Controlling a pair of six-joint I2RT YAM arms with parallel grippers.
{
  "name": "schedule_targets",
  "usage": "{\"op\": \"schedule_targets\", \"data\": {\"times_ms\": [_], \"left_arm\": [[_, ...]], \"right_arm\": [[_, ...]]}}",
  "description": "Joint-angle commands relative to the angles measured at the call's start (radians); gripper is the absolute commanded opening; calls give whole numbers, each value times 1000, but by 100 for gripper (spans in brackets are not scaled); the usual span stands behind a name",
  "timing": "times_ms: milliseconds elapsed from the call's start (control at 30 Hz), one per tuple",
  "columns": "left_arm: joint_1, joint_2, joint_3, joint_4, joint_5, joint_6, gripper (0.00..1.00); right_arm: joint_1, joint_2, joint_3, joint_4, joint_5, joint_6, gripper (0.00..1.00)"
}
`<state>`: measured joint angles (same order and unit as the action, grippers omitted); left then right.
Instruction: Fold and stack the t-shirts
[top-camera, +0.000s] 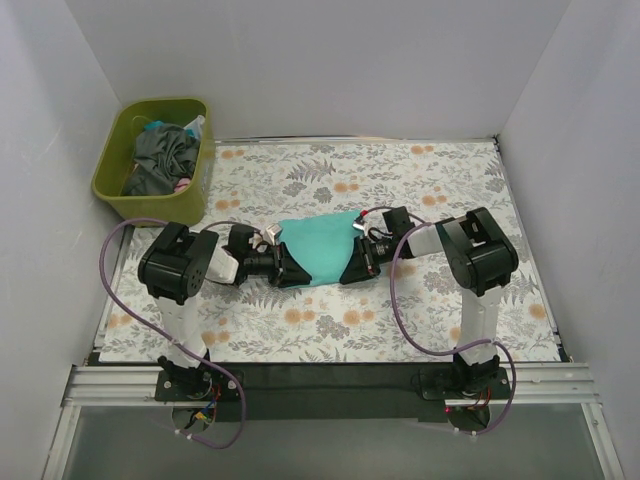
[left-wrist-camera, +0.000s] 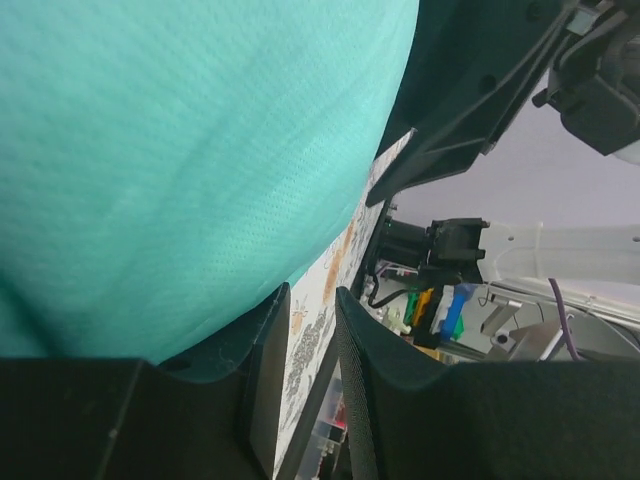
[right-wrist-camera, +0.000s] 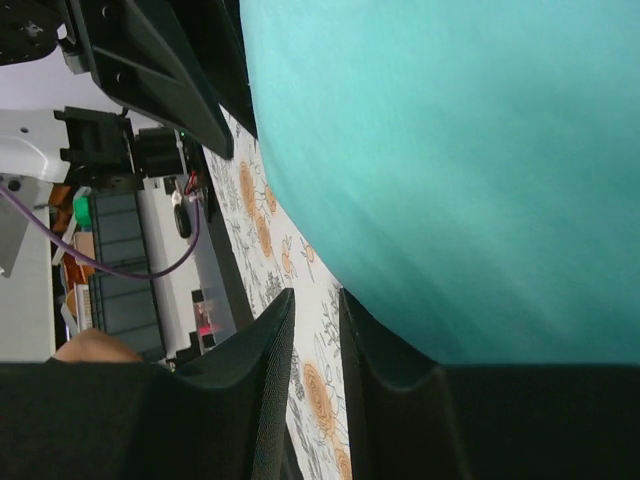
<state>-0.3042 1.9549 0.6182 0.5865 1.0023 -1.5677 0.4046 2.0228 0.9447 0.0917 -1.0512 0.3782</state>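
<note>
A turquoise-green t-shirt (top-camera: 322, 245) lies folded into a small bundle at the middle of the floral table cloth (top-camera: 330, 180). My left gripper (top-camera: 299, 272) sits low at its left near edge and my right gripper (top-camera: 349, 272) at its right near edge, pointing at each other. In the left wrist view the shirt (left-wrist-camera: 180, 150) rests against the outer side of one finger; the left gripper (left-wrist-camera: 312, 295) is open a narrow gap that shows only table cloth. The right gripper (right-wrist-camera: 317, 295) looks the same, with the shirt (right-wrist-camera: 460, 150) beside it. Dark grey t-shirts (top-camera: 160, 155) lie crumpled in the basket.
The olive-green basket (top-camera: 118, 185) stands at the far left corner, on the table cloth. White walls close the table on the left, back and right. Purple cables loop from both arms near the front edge.
</note>
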Motion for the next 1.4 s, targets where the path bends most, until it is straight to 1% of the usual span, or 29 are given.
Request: {"op": "schedule_targets", "data": {"times_ms": [0, 67, 167, 267, 300, 333, 367, 400, 433, 467, 500, 533, 567, 600, 633, 667, 700, 767, 833, 967, 1033, 1133, 1200, 1300, 1333, 1367], "left_arm": [[51, -11, 6, -62, -16, 70, 26], [54, -66, 14, -109, 4, 107, 27], [59, -146, 5, -132, 80, 144, 31], [80, -319, 20, -276, 131, 228, 35], [91, -424, 32, -315, 137, 250, 39], [100, -470, 49, -359, 131, 317, 41], [126, -509, 111, -476, 112, 358, 42], [138, -581, 145, -537, 72, 397, 46], [154, -605, 184, -580, 47, 466, 47], [190, -628, 217, -691, 20, 494, 48], [209, -642, 291, -742, -11, 524, 49], [230, -665, 325, -792, -46, 558, 50], [261, -674, 354, -876, -113, 642, 50], [276, -688, 406, -902, -158, 675, 50], [296, -726, 417, -919, -201, 695, 50], [356, -743, 422, -924, -276, 704, 50], [382, -763, 425, -924, -303, 703, 53], [442, -803, 423, -933, -338, 698, 56], [462, -817, 422, -945, -373, 684, 58], [470, -846, 382, -941, -355, 675, 58], [470, -853, 364, -933, -349, 693, 57], [470, -835, 357, -933, -381, 724, 57], [473, -820, 364, -939, -386, 735, 56], [471, -798, 357, -933, -369, 744, 56], [471, -791, 356, -923, -364, 741, 56], [471, -786, 354, -918, -363, 739, 56]], "right_arm": [[-56, -7, -44, 37, 43, -10, 28], [-67, -47, -73, 36, 25, 1, 28], [-72, -125, -84, 13, -35, -7, 27], [-70, -243, -26, -119, -46, -71, 31], [-69, -275, 35, -157, 24, -94, 33], [-67, -335, 78, -211, 99, -138, 41], [-47, -363, 110, -286, 187, -198, 46], [-29, -398, 176, -314, 382, -229, 59], [-6, -403, 207, -348, 481, -269, 64], [41, -400, 233, -384, 556, -286, 66], [66, -394, 262, -397, 656, -292, 79], [94, -372, 304, -408, 704, -298, 89], [159, -359, 324, -415, 762, -311, 98], [195, -342, 342, -441, 883, -312, 98], [229, -304, 382, -454, 926, -312, 98], [284, -283, 399, -469, 963, -306, 98], [305, -263, 410, -480, 1029, -277, 98], [356, -204, 449, -495, 1080, -260, 98], [376, -135, 474, -523, 1123, -223, 98], [387, -33, 517, -530, 1139, -183, 98], [385, 22, 532, -535, 1166, -182, 98], [364, 50, 507, -538, 1185, -190, 98], [314, 42, 488, -538, 1177, -206, 98], [208, 21, 459, -538, 1175, -255, 98], [144, 13, 448, -538, 1174, -271, 97], [108, 10, 445, -538, 1174, -288, 97]]}}
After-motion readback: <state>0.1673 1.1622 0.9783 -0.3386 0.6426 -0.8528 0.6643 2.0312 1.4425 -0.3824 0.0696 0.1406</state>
